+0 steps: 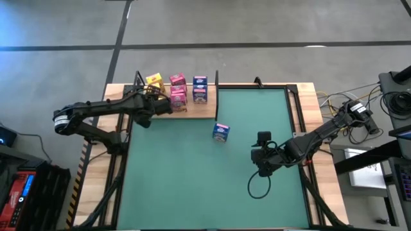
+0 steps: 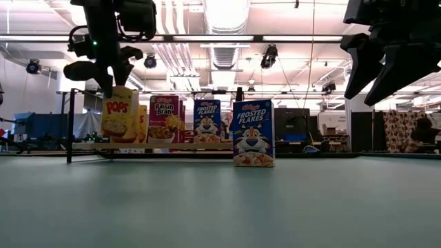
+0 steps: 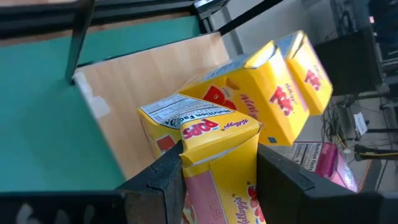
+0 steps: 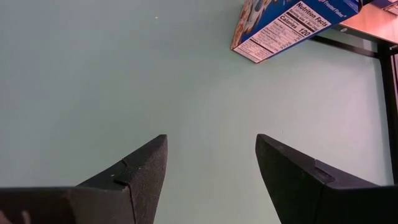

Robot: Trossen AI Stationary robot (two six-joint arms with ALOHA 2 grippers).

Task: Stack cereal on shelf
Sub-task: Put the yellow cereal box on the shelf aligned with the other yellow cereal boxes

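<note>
My left gripper (image 3: pixel 221 155) is shut on a yellow Pops cereal box (image 2: pixel 118 114) over the left end of the shelf (image 1: pixel 192 114), a pale wooden board with thin black uprights. More cereal stands on the board. There are two yellow boxes (image 3: pixel 267 93), pink Raisin Bran boxes (image 2: pixel 164 118) and blue Frosted Flakes boxes (image 2: pixel 207 120). One blue Frosted Flakes box (image 1: pixel 221 132) stands upright on the green mat just near of the shelf. My right gripper (image 4: pixel 211 149) hangs open above the mat, right of that box, with nothing between its fingers. My left gripper pinches the yellow box's top end (image 3: pixel 214 134) between its two fingers, one on each broad face. The fingers slant down from the table's left. The box hangs below them, nearly upright, printed front toward the near edge. Whether its bottom (image 2: pixel 118 140) rests on the board, I cannot tell.
The shelf's black uprights (image 2: pixel 69 127) stand close to the held box. Open green mat (image 1: pixel 192 186) spreads near of the shelf. A black cable loop (image 1: pixel 259 186) hangs above the mat from my right wrist. Wooden table edges frame the mat.
</note>
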